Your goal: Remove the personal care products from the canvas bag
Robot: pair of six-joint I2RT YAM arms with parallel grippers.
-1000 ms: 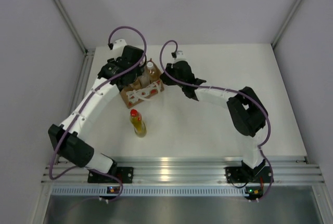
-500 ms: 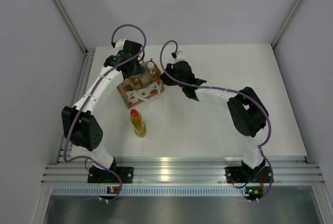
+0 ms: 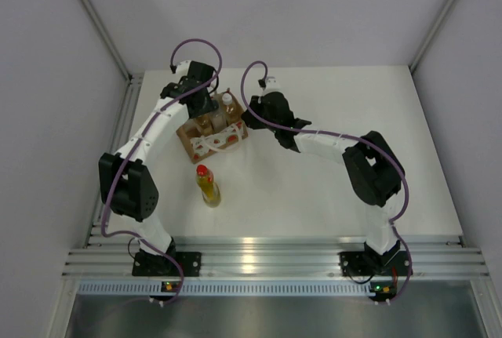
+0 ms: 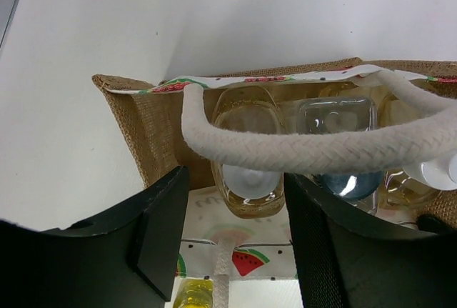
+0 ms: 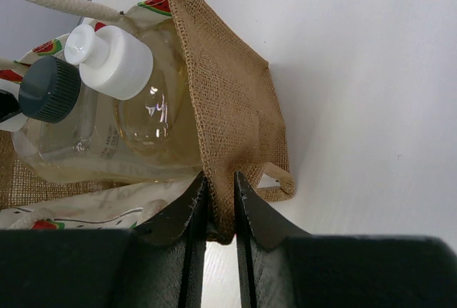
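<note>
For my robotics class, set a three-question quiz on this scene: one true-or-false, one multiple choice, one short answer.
1. True or false: the red-capped bottle stands on the table, outside the canvas bag.
2. The right end effector is: A) open above the table; B) shut on the canvas bag's wall; C) holding a bottle.
3. How many bottles sit inside the bag?
Key: 1 true; 2 B; 3 three: white-capped bottle, dark-capped bottle, second white-capped bottle.

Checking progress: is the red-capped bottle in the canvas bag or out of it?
Out. The red-capped bottle sits on the table, apart from the canvas bag, on its near side.
</note>
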